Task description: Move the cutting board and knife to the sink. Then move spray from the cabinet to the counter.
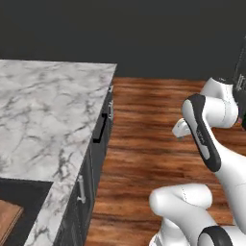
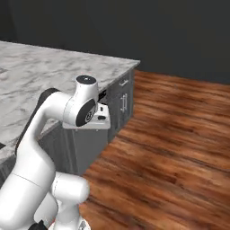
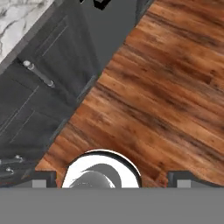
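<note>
Cutting board [image 1: 8, 218] is showing its corner in the sink [image 1: 29, 192], well left of the claw. Counter [image 1: 43, 110] is sitting left of it too. Claw [image 3: 112, 178] is hanging wide open, holding nothing, pointing down at wood floor [image 3: 175, 87] beside drawers [image 3: 39, 87].

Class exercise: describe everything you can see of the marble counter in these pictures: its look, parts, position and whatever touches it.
The counter is a white marble top with grey veins, flat and level, ending in a square corner above the wooden floor. Beneath it stand dark grey wood-grain cabinet fronts with pale bar handles. At the lower left of the left base view it meets a dark recess where a reddish-brown board corner shows. The arm is beside it, not touching.
</note>
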Controlling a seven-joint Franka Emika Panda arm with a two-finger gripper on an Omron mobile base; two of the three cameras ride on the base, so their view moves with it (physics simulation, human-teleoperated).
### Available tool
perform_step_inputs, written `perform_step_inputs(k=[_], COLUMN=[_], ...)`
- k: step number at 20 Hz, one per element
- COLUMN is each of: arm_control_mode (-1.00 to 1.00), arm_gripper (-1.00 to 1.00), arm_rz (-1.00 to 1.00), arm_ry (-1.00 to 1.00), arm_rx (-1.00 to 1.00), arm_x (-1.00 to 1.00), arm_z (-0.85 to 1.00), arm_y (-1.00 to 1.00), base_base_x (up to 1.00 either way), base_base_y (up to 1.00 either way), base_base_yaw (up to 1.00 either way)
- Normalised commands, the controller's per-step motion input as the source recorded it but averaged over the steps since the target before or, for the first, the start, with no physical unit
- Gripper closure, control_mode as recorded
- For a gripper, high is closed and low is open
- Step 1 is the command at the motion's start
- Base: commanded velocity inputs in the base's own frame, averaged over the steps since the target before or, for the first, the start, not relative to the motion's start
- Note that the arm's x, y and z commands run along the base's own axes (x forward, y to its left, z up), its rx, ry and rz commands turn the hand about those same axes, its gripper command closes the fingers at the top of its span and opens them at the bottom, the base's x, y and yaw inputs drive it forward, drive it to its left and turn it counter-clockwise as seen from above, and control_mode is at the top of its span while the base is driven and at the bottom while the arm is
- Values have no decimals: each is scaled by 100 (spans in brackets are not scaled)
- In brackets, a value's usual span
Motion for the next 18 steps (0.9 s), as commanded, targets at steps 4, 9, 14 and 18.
perform_step_inputs(k=[4, 9, 14, 18], arm_control_mode=[100, 100, 100, 100], arm_gripper=[-100, -100, -100, -100], arm_rz=[0, 0, 0, 0], arm_ry=[0, 0, 0, 0], arm_rx=[0, 0, 0, 0], arm_x=[0, 0, 0, 0], arm_z=[0, 0, 0, 0], arm_y=[0, 0, 0, 0], base_base_x=[0, 0, 18, 50], base_base_y=[3, 2, 16, 30], base_base_yaw=[-100, -100, -84, -53])
